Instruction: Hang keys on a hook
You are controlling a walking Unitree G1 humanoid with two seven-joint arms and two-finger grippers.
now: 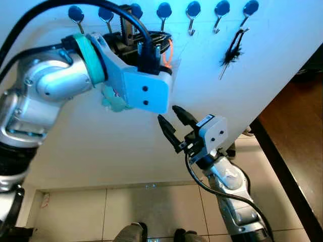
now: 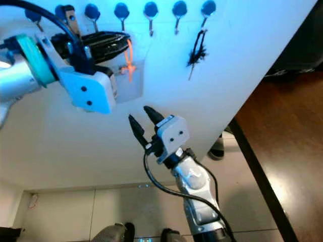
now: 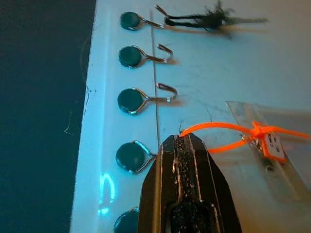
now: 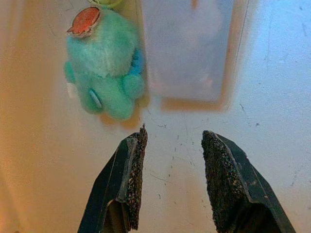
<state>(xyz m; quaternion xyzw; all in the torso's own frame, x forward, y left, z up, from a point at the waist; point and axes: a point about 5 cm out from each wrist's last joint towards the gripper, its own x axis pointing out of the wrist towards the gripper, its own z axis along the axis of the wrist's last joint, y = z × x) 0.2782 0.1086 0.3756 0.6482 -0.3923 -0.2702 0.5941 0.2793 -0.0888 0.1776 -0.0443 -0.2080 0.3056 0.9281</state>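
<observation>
A row of blue-based metal hooks [image 1: 193, 15] runs along the top of a white wall board [image 1: 262, 60]. My left gripper [image 3: 180, 141] is shut on the orange zip-tie loop [image 3: 214, 128] of a clear plastic key tag [image 3: 272, 160], with its tips right at one hook [image 3: 131, 155]. The tag [image 2: 133, 75] hangs flat against the board just below the hooks. Lower down, my right gripper [image 1: 168, 113] stands open with nothing between its fingers, pointing up at the board beneath the tag [image 4: 187, 48].
A black tassel [image 1: 233, 50] hangs from the last hook on the right. A teal plush keychain [image 4: 107, 77] hangs on the board beside the tag, partly behind my left wrist [image 1: 113, 101]. Tiled floor [image 1: 151, 212] lies below and dark wood floor [image 1: 298, 131] to the right.
</observation>
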